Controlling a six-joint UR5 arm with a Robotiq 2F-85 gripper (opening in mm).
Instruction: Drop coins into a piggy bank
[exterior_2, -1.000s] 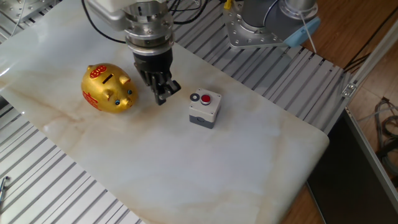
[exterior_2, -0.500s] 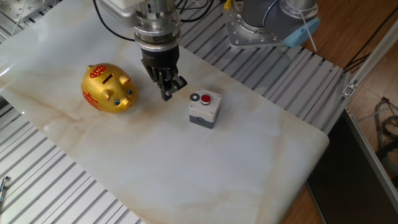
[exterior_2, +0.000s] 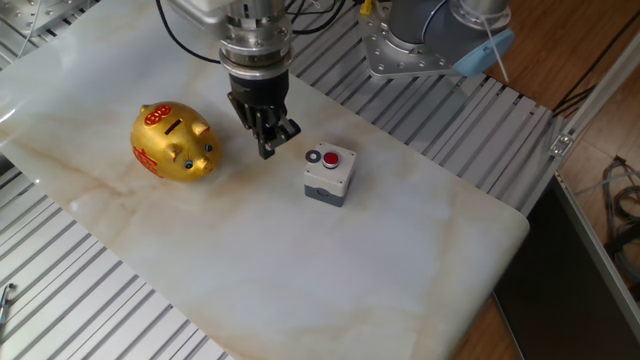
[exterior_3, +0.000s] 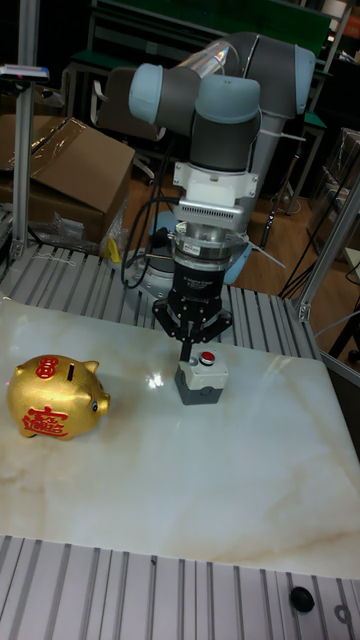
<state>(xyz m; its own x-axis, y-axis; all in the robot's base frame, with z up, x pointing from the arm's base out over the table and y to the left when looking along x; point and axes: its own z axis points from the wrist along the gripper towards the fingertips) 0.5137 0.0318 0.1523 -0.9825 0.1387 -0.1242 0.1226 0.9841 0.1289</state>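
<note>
Pinched shut on nothing visible, the gripper (exterior_2: 269, 147) hung at ten o'clock of the coin (exterior_2: 314, 156), a tiny dark, pale-centred disc atop the grey box (exterior_2: 329, 176), with the gold red-marked piggy bank (exterior_2: 173, 141) at nine o'clock.

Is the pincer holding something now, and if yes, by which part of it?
Nothing is seen between the fingers of the pincer. The coin lies untouched on the grey box, beside the red button.
</note>
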